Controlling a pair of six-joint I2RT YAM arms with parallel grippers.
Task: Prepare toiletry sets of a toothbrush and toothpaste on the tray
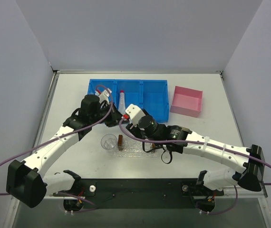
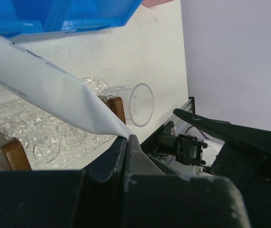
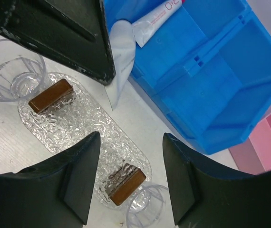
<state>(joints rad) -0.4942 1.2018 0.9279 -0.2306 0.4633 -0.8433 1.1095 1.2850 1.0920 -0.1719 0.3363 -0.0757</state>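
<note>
My left gripper [image 2: 127, 142] was clamped on the flat end of a toothpaste tube [image 2: 45, 90], which slanted to the upper left of the wrist frame, beside the tray [image 2: 26, 124]. My right gripper [image 3: 130, 137] hung about half open, empty, over that tray.

Bright, even light comes from above and leaves only soft, pale shadows on the white bench [image 1: 64, 90], the clear tray [image 3: 83, 123] sparkles with tiny shiny spots, and close to the left wrist camera the toothpaste [image 2: 50, 88] and the left hand [image 2: 128, 138] look a little blurry.
</note>
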